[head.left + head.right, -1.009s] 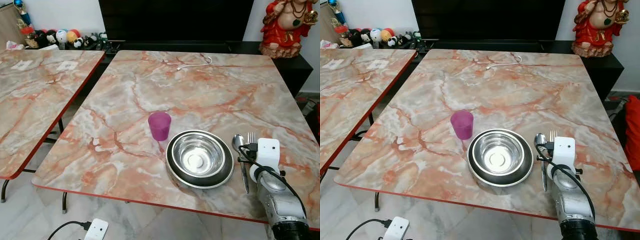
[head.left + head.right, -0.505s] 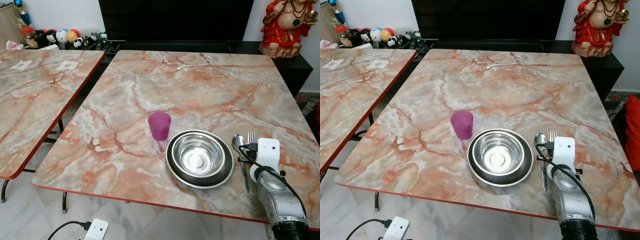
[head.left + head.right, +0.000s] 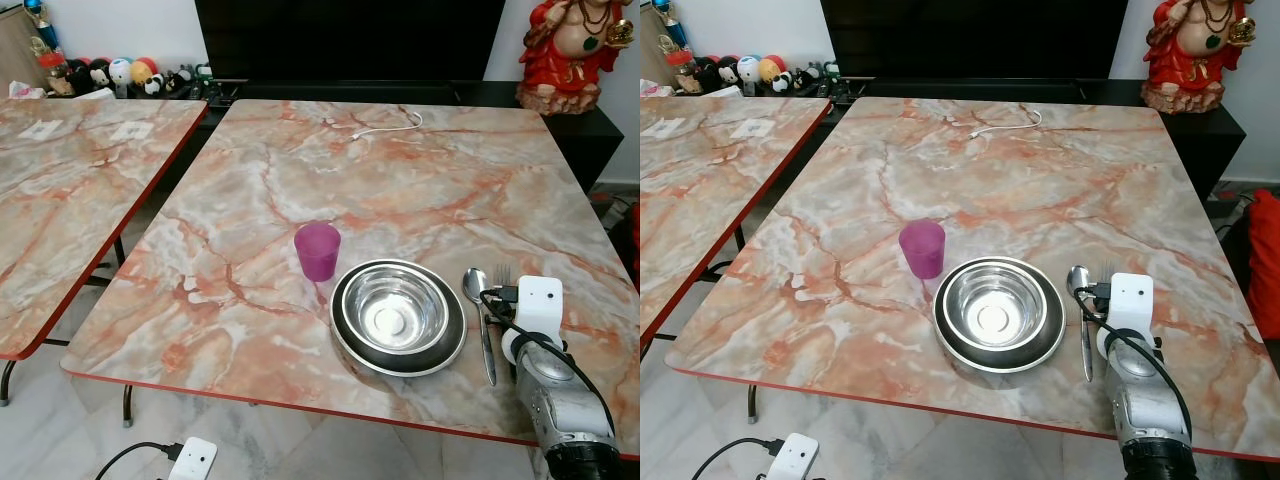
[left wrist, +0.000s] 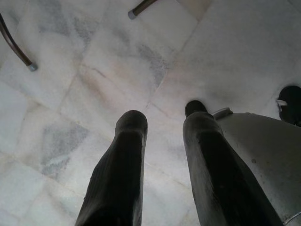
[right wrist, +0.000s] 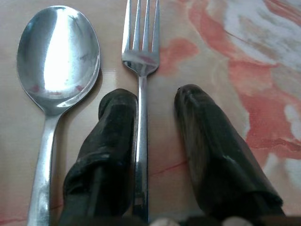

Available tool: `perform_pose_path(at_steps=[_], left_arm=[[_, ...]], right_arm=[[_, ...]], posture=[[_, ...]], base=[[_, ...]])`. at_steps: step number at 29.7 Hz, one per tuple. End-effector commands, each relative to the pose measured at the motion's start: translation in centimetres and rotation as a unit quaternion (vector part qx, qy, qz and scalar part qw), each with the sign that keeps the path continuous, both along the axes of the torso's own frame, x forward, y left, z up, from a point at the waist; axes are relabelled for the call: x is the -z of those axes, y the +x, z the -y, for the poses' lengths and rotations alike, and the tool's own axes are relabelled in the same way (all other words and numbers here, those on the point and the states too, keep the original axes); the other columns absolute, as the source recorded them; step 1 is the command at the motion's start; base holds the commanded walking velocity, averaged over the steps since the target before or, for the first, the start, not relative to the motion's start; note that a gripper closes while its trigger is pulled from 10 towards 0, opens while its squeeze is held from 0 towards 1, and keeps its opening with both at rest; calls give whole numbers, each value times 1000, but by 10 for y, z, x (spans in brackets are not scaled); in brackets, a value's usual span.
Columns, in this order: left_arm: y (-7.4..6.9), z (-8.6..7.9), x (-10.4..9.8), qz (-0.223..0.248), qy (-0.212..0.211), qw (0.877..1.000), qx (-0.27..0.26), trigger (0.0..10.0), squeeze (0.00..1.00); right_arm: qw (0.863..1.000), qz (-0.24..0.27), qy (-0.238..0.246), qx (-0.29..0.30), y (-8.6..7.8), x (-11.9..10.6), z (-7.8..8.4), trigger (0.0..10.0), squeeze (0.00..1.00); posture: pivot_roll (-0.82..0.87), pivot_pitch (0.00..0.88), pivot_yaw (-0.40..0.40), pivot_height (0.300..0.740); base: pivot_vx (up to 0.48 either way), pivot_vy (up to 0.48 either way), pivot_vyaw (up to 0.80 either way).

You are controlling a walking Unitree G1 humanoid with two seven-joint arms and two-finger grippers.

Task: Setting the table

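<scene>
Looking down from the head views: marble-patterned table (image 3: 400,180) with red edging; steel bowl (image 3: 399,316) near the front edge, purple cup (image 3: 317,250) upright just beside it on its far-left side; spoon (image 3: 478,300) and fork (image 3: 1107,268) lie side by side just right of the bowl, long axes running front to back, bowl of spoon and tines pointing away from the robot; right arm reaches over the front right corner, its white wrist housing covering most of the fork; wide bare tabletop beyond the setting, a white cable (image 3: 385,127) near the far edge; second marble table (image 3: 70,190) to the left, a gap of tiled floor (image 3: 250,440) between; red figurine (image 3: 570,50) on a dark cabinet behind. Left wrist view: left gripper (image 4: 162,155) hangs over pale floor tiles, fingers parted, nothing between them. Right wrist view: right gripper (image 5: 157,136) low over the table, fingers spread, released; fork handle lies between them, close against one finger; spoon lies parallel just outside that finger.
</scene>
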State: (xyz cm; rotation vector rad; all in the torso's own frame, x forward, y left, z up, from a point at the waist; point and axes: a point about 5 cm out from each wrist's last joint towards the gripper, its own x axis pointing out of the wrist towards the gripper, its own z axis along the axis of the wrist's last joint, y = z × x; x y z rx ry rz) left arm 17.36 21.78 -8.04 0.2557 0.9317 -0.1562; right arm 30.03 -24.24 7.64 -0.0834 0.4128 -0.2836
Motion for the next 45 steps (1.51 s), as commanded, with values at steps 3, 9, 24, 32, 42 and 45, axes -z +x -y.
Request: perform_pose_path(at_steps=[3,9,24,32,42,45], left_arm=[[-5,-4,2,-9,4,1000,-3,10000,0],[-5,-4,1,-9,4,1000,-2,10000,0],[-4,-4,1,-8,3,1000,-3,10000,0],[-4,-4,1,-7,2,1000,-4,10000,0],[-4,-3,1,-8,2,1000,-2,10000,0],[-4,-3,1,-7,2,1000,-2,10000,0]], right_arm=[[1000,-23,-2,6,-6,10,2,10000,0],[1000,-20,8,6,-5,10,2,10000,0],[999,-14,30,-4,-3,7,-1,10000,0],[1000,-9,29,-5,-2,4,1,10000,0],[1000,8,29,-5,-1,-1,0,10000,0],[999,11,30,-9,0,-2,-2,10000,0]], posture=[[-4,42,44,740],[-6,41,44,740],[-6,41,44,740],[-6,41,44,740],[-9,35,44,740],[-11,29,44,740]], base=[[0,0,0],[0,0,0],[0,0,0],[0,0,0],[0,0,0],[0,0,0]])
